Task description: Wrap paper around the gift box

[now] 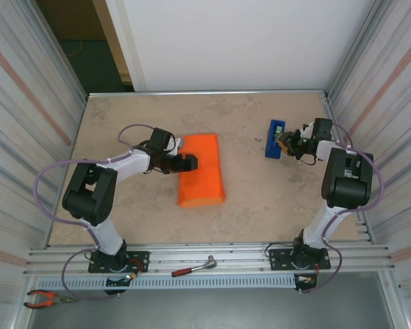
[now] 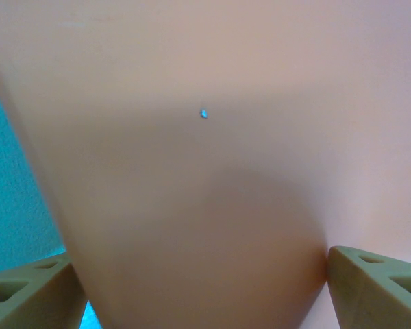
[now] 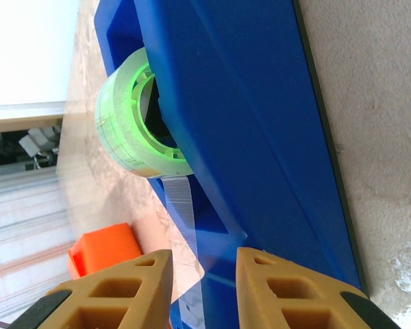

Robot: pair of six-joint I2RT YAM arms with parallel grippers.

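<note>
Paper [image 1: 201, 171], a bright orange bundle, lies at the centre of the beige surface [image 1: 260, 199]. At its left edge the left tool [image 1: 190, 162] stands spread wide with orange filling the gap. Right of centre, the blue tape dispenser [image 1: 275, 139] has the right tool [image 1: 285, 142] at it, its 2 fingers [image 3: 281, 291] narrowly apart around the clear tape strip [image 3: 181, 205]; whether it grips is unclear.

two robot arms stand at the near edge of one table [image 1: 260, 199], each ending in one gripper: the left gripper [image 1: 189, 162] and the right gripper [image 1: 285, 142]. one sheet of orange paper [image 1: 201, 171] lies there, folded into a single bundle. one blue tape dispenser [image 1: 275, 138] holds one roll of clear tape [image 3: 131, 130]. down on the front rail i count two hand tools: one red-handled ratchet [image 1: 193, 266] and one pair of orange-handled pliers [image 1: 46, 298].
</note>
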